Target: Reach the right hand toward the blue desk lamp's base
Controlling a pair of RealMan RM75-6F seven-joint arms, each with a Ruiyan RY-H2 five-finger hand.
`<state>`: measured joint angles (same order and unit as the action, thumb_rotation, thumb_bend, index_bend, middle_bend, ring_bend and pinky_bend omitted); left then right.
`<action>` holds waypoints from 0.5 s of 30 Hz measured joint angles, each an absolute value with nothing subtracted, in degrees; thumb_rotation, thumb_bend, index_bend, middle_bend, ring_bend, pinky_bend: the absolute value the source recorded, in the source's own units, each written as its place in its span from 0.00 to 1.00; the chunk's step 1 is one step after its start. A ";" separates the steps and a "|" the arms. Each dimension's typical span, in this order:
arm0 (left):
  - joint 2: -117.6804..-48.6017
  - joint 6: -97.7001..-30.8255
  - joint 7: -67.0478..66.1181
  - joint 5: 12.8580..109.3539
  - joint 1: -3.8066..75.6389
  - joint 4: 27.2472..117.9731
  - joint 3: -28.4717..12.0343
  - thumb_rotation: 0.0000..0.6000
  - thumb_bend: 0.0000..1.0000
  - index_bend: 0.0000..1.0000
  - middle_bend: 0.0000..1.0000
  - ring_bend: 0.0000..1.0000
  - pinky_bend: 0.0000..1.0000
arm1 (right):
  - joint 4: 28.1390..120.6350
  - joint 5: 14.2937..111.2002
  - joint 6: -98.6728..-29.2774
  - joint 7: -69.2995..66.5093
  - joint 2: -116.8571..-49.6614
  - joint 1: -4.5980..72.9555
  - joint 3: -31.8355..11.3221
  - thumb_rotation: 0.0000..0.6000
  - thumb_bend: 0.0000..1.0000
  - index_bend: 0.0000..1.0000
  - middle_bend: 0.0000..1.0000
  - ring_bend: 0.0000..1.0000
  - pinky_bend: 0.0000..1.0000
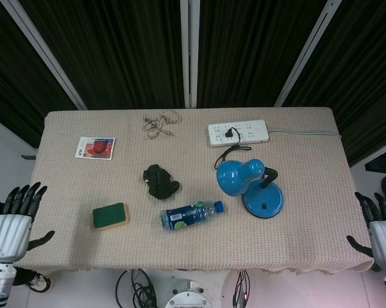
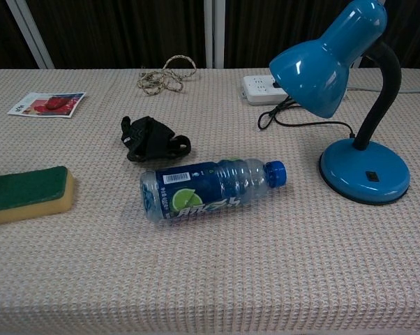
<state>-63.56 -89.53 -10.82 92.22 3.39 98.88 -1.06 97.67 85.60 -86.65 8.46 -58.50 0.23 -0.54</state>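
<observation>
R hand [image 1: 380,232]: you're hovering it off the table's R edge, fingers spread, holding nothing.
Lamp base [image 1: 263,200]: sitting well L of it, past bare cloth.
Risk: lamp shade [image 1: 238,177] & cord [image 2: 304,123] are lying beyond base; overshooting could be tipping it.

- A table [image 1: 308,237] covered with a beige woven cloth carries everything.
- A photo card [image 1: 95,147] lies near its far left corner.
- A tangle of string [image 1: 161,123] lies at the far edge.
- A white power strip [image 1: 238,133] lies beside it, a black plug in it.
- A black crumpled object [image 1: 159,181] sits mid-table.
- A green-topped sponge [image 1: 109,215] lies near the front left.
- A bottle [image 1: 191,215] lies on its side.
- The blue desk lamp's base [image 1: 265,200] stands right of the bottle.
</observation>
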 measured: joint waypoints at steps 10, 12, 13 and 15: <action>-63.79 -89.89 -10.10 92.24 2.95 98.13 -0.74 1.00 0.00 0.00 0.00 0.00 0.00 | 96.61 86.18 -81.29 14.87 -63.16 2.71 0.28 1.00 0.68 0.00 0.95 0.84 0.74; -63.85 -89.79 -10.08 92.22 2.98 98.07 -0.72 1.00 0.00 0.00 0.00 0.00 0.00 | 96.53 86.52 -79.88 16.38 -64.39 3.48 0.59 1.00 0.72 0.00 0.96 0.85 0.75; -63.90 -89.75 -10.09 92.21 2.99 98.04 -0.71 1.00 0.00 0.00 0.00 0.00 0.00 | 96.51 86.63 -79.35 16.98 -64.87 3.79 0.69 1.00 0.73 0.00 0.97 0.86 0.75; -64.04 -89.64 -10.06 92.13 3.04 97.94 -0.72 1.00 0.00 0.00 0.00 0.00 0.00 | 96.51 86.73 -78.03 18.11 -65.73 4.46 0.92 1.00 0.75 0.00 0.98 0.87 0.76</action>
